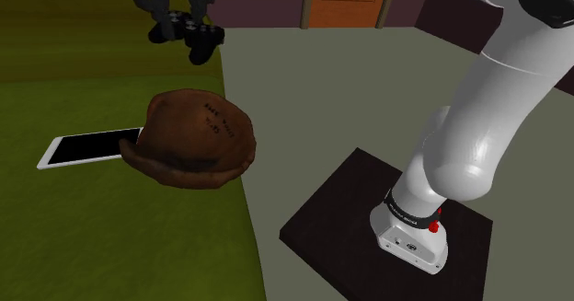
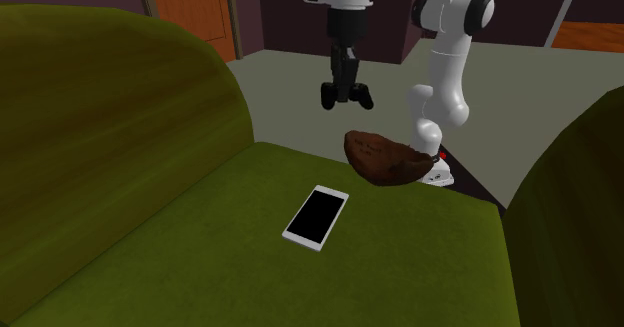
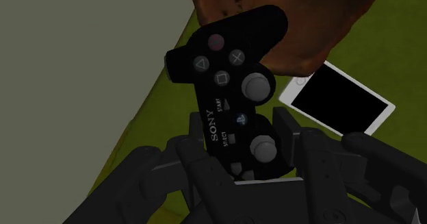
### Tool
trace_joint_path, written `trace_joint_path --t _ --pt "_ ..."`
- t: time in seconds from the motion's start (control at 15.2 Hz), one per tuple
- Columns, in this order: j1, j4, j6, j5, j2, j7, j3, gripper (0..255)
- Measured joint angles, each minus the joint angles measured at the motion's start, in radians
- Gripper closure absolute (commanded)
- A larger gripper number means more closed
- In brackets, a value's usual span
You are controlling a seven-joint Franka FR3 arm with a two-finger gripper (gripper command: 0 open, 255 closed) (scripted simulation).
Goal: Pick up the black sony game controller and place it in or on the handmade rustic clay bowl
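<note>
The black Sony game controller hangs in the air, clasped in my gripper, which is shut on it. In the wrist view the controller sticks out from between the fingers, buttons and sticks showing, with the brown clay bowl beyond it. The bowl rests on the olive-green sofa seat, below the held controller and nearer the camera in the shoulder view. From the second exterior view the gripper holds the controller above and just behind the bowl.
A white phone with a black screen lies flat on the seat beside the bowl, also the phone. The sofa's backrest rises at the second exterior view's left. The robot stand sits on the grey floor beside the sofa.
</note>
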Motion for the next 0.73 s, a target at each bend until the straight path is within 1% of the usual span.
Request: trace_joint_path --t 0.13,0.2,0.46,0.53,0.73 --pt "0.021 -0.015 0.006 0.002 -0.008 0.042 0.021 255" --pt "0.034 0.005 -0.005 -0.002 0.002 0.07 0.035 255" --pt "0.083 -0.007 -0.011 0.004 -0.014 0.169 0.086 255" --pt "0.091 -0.008 -0.007 0.003 -0.012 0.184 0.094 255" --pt "0.094 -0.061 0.033 0.009 -0.025 0.194 0.097 255"
